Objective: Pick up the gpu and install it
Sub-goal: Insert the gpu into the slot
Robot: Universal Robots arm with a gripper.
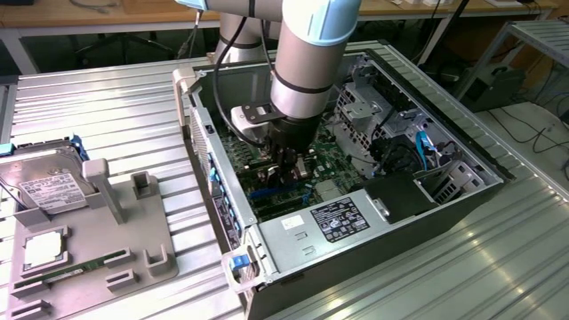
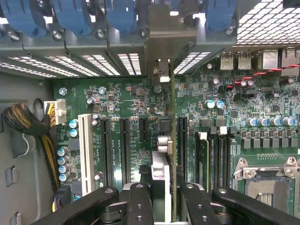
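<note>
One silver robot arm with pale blue joint caps [image 1: 307,60] comes down steeply into an open black-and-silver computer case [image 1: 471,167] that lies on its side. Its black gripper [image 1: 289,172] hangs low over the green motherboard [image 2: 117,98].

The black fingers [image 2: 140,201] are clamped on the gpu [image 2: 161,164], a thin green expansion card with a silver metal bracket. It is held on edge above the long black expansion slots [image 2: 124,145], with its bracket end at the case's rear wall, just below the blue slot latches [image 2: 70,16]. Whether the card sits in a slot I cannot tell.

The case rests on a ribbed silver metal table [image 1: 116,100]. At the exterior view's left, a grey plastic holder tray [image 1: 133,233] carries a boxy silver hard drive with a white label [image 1: 44,187] and a long narrow green memory stick [image 1: 55,274]. Wooden workbenches [image 1: 89,17] stand behind.
</note>
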